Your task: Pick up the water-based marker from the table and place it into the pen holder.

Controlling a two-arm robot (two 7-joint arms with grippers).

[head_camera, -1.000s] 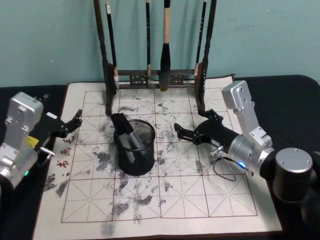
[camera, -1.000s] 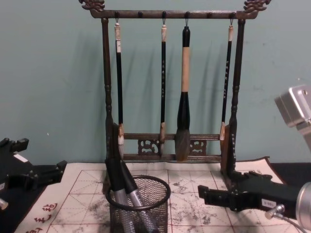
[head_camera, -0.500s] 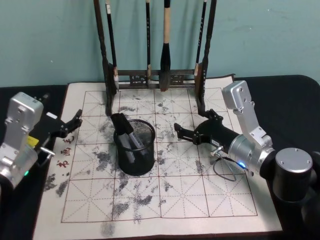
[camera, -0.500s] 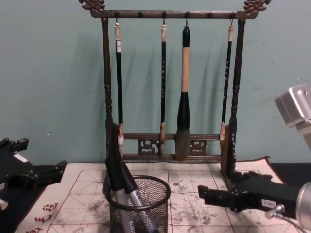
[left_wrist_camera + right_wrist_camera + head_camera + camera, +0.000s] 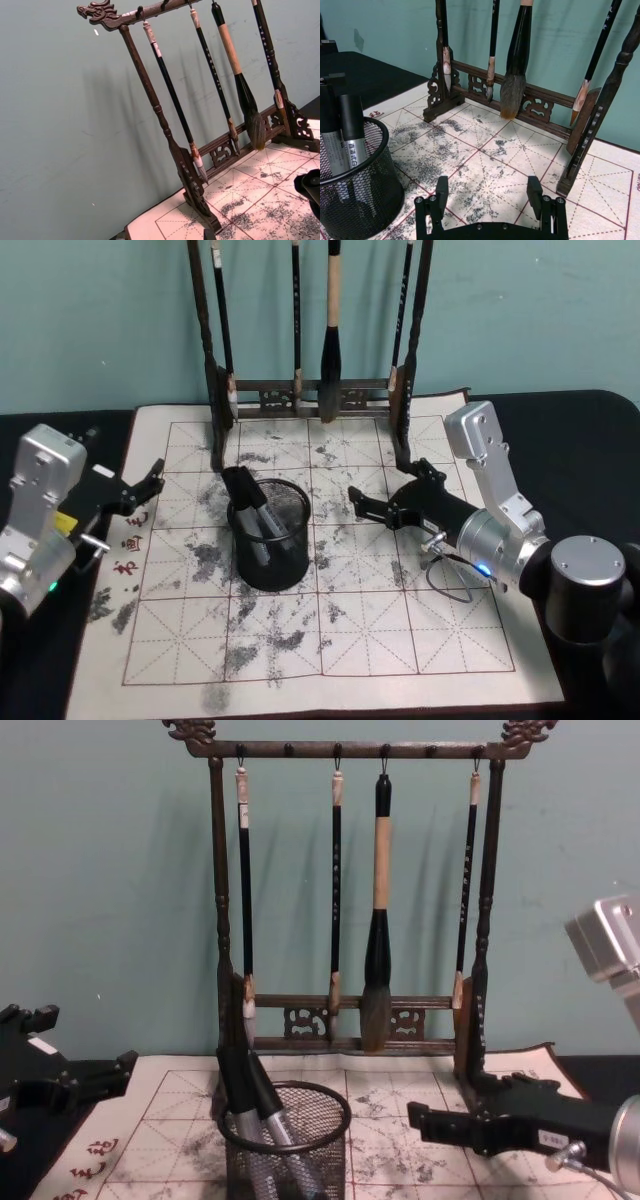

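The black wire-mesh cylindrical pen holder [image 5: 271,544] stands upright near the middle of a white calligraphy practice mat printed with a red grid and blotched with grey ink stains [image 5: 330,640], which lies on a black table [image 5: 590,430]. Two water-based markers with black caps and silver-grey barrels [image 5: 248,508] already sit inside the pen holder, leaning against its rim on the side toward the robot's left, their caps sticking up above the rim; in the right wrist view they show as two upright capped barrels behind the mesh [image 5: 342,135]. Behind the pen holder, at the far edge of the mat, stands a tall dark carved wooden brush rack [image 5: 345,750] with four calligraphy brushes hanging from its top bar [image 5: 378,920]. The right gripper [image 5: 358,505] hovers low over the mat just to the right of the pen holder, pointing toward it, its two black fingers [image 5: 441,190] held well apart with nothing between them. The left gripper [image 5: 152,480] rests to the left of the pen holder, over the mat's left edge near some red printed characters [image 5: 128,540]; its fingers look spread apart and hold nothing.
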